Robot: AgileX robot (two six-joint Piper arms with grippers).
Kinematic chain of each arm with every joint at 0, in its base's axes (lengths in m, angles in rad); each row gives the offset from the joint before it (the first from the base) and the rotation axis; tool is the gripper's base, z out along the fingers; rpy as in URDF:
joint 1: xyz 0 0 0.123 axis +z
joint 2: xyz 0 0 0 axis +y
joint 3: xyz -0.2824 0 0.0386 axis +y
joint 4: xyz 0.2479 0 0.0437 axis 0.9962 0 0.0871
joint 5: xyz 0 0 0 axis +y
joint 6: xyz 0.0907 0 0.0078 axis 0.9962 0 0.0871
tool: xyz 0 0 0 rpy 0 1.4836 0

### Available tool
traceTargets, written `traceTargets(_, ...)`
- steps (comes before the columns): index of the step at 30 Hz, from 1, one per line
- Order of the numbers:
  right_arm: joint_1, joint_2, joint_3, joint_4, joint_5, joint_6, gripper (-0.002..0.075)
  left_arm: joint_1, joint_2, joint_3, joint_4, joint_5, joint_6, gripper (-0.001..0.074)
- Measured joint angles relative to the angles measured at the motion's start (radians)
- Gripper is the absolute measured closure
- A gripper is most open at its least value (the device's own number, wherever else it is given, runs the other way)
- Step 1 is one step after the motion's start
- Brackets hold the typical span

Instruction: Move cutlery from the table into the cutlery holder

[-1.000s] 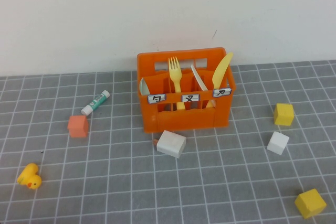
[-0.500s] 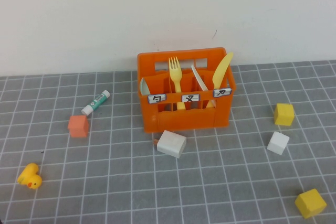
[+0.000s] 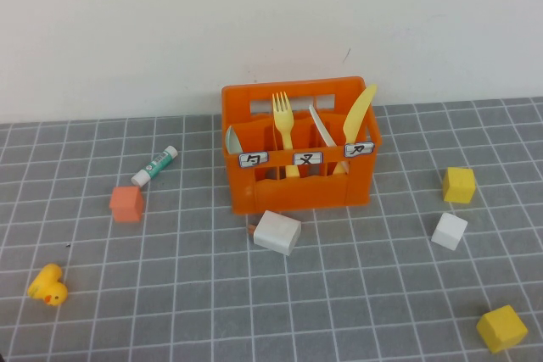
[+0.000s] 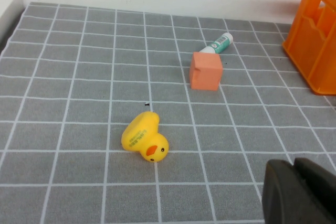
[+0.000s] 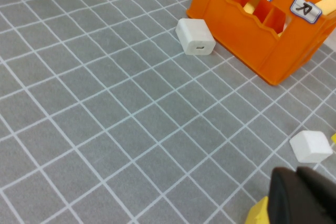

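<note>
Cutlery stands upright in the bright orange slotted plastic crate (image 3: 297, 152) at the back middle of the grey grid-tiled bench (image 3: 170, 311): a pale yellow plastic fork (image 3: 283, 122), a cream-white plastic knife (image 3: 321, 126), a pale yellow plastic knife (image 3: 359, 113) and a pale mint-green plastic spoon (image 3: 232, 138) at its left end. A white charger block (image 3: 277, 232) lies just before the crate. The left gripper (image 4: 298, 191) hovers near a yellow rubber duck (image 4: 144, 136), jaws pressed together; the right gripper (image 5: 302, 198) rests beside a white cube (image 5: 311, 146), jaws likewise together, holding nothing.
</note>
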Motion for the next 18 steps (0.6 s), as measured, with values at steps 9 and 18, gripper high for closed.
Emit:
traceTargets(9,0.0,-0.005,0.0,0.0,0.002,0.0,0.0727,0.005,0.0,0.0,-0.002,0.0,0.004,0.0735)
traceTargets(18,-0.086,-0.176,0.047,0.0,0.019,0.0,0.0727,0.005,0.0,0.0,-0.004,0.0,0.004,0.0735)
